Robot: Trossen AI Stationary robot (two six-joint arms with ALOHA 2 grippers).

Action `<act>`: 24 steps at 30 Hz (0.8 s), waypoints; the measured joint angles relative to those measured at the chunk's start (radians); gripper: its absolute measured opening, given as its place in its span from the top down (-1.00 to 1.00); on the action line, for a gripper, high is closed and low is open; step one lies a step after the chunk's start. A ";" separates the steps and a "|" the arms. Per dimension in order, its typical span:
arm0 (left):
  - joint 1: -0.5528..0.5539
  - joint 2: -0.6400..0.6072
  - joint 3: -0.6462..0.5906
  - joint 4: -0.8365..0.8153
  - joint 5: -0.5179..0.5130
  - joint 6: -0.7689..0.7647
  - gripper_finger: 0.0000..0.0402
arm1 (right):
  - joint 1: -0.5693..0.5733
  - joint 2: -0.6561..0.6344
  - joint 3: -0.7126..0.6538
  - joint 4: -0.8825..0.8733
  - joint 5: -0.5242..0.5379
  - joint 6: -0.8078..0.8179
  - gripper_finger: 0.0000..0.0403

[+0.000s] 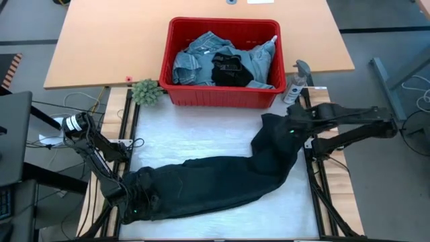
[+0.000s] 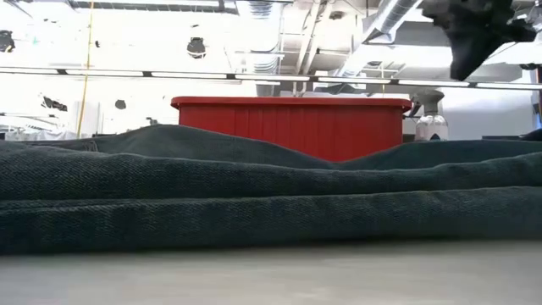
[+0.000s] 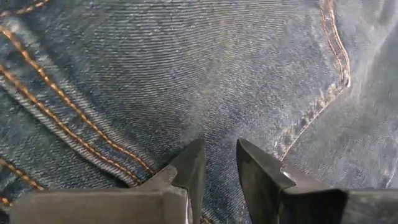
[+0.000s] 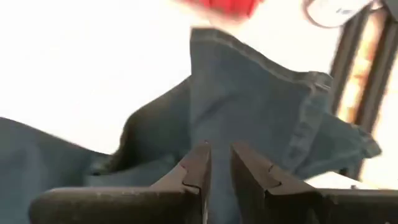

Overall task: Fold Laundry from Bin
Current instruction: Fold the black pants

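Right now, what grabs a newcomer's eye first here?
A long pair of dark jeans sprawls across the white work mat, with the left tool at its near-left end and the right tool at its far-right end. Behind it, the red bin on the wooden table holds more light blue denim.

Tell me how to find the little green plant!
Look at the big red bin at the back of the table. Just off its left front corner, by the edge of the white mat, sits the small plant. It's the only green, spiky, round thing there.
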 joint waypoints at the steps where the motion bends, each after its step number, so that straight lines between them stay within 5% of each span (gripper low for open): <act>1: 0.000 0.000 0.000 0.003 0.010 -0.025 0.58 | -0.002 -0.019 0.005 -0.015 0.009 0.021 0.60; 5: 0.001 -0.001 0.002 0.007 0.050 -0.146 0.58 | -0.024 -0.066 0.016 -0.086 0.030 0.106 0.65; 10: -0.001 -0.001 0.002 0.029 0.002 -0.189 0.58 | -0.006 -0.080 0.016 0.181 0.007 -0.117 0.68; 16: -0.002 -0.001 0.002 0.028 0.022 -0.195 0.58 | 0.053 0.082 -0.033 0.268 -0.092 -0.264 0.91; 24: -0.002 -0.002 0.004 0.038 0.052 -0.234 0.58 | 0.190 0.336 -0.159 0.258 -0.208 -0.267 0.89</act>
